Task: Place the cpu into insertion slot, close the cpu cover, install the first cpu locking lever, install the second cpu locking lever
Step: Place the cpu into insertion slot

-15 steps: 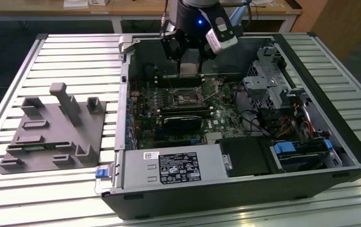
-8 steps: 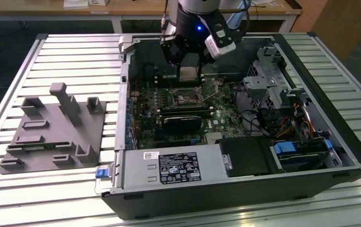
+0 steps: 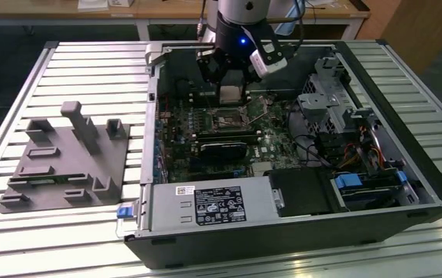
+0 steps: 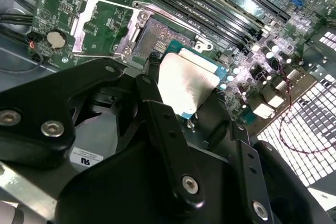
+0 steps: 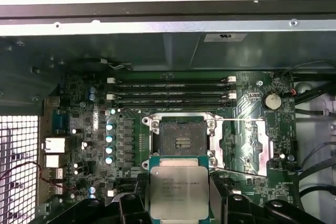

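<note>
My gripper hangs inside the open computer case, shut on the cpu, a small square chip with a dull silver top. In both wrist views the cpu sits clamped between the black fingers, just above the board and a little short of the insertion slot. The slot is bare, its dark contact field showing. The cpu cover is swung open and lies beside the slot.
Long black memory slots run just beyond the slot. A grey power supply and drive cage fill the case's near and right parts. A grey moulded fixture lies on the slatted table at the exterior view's left.
</note>
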You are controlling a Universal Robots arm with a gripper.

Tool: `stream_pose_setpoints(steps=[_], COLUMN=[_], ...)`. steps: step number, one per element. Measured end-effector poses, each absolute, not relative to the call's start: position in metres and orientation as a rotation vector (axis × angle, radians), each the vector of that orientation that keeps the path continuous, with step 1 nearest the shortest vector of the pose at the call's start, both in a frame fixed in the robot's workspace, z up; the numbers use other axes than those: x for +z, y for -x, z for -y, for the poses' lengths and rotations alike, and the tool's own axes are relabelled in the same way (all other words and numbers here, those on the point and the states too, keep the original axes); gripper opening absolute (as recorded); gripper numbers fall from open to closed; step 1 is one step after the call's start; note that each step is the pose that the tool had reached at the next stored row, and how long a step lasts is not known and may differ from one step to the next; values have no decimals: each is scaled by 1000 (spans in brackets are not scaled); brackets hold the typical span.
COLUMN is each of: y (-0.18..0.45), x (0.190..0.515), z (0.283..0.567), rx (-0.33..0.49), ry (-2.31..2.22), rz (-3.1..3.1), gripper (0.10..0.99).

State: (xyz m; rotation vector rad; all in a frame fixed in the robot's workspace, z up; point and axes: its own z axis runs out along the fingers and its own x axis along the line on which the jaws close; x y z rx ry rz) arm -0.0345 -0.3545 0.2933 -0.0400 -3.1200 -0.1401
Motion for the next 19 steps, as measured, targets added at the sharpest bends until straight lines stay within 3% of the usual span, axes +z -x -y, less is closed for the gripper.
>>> stream_pose_setpoints(steps=[19], y=[35], x=[271], z=[350], rx=[-140], ry=[40], rz=[3120], gripper=[537])
